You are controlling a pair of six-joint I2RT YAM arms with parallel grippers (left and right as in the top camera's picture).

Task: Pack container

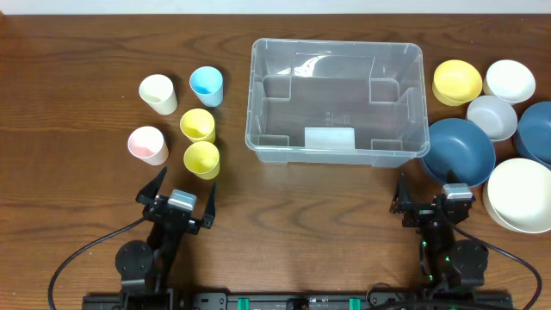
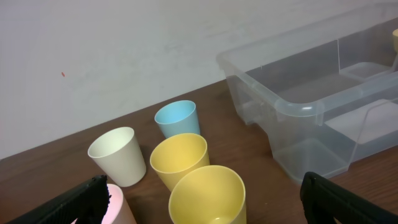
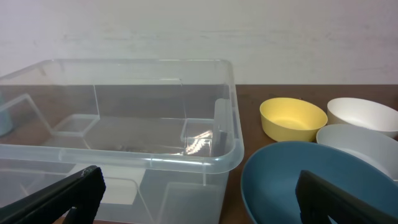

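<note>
The container (image 1: 255,95) is a clear, empty plastic bin at the table's middle back, with a pale label (image 1: 330,138) on its near wall. My left gripper (image 1: 188,177) stands open just in front of a yellow cup (image 1: 202,159). In the left wrist view that yellow cup (image 2: 208,193) sits between the spread fingers of the left gripper (image 2: 203,186), untouched. My right gripper (image 1: 426,185) is open near the bin's front right corner, beside a dark blue bowl (image 1: 458,151). In the right wrist view the right gripper (image 3: 199,180) frames the container's corner (image 3: 155,155) and the blue bowl (image 3: 298,180).
Left of the bin stand a second yellow cup (image 1: 198,126), a pink cup (image 1: 147,145), a cream cup (image 1: 158,93) and a light blue cup (image 1: 207,84). On the right lie a yellow bowl (image 1: 456,82), white bowl (image 1: 509,80), grey bowl (image 1: 492,117) and large cream bowl (image 1: 521,195).
</note>
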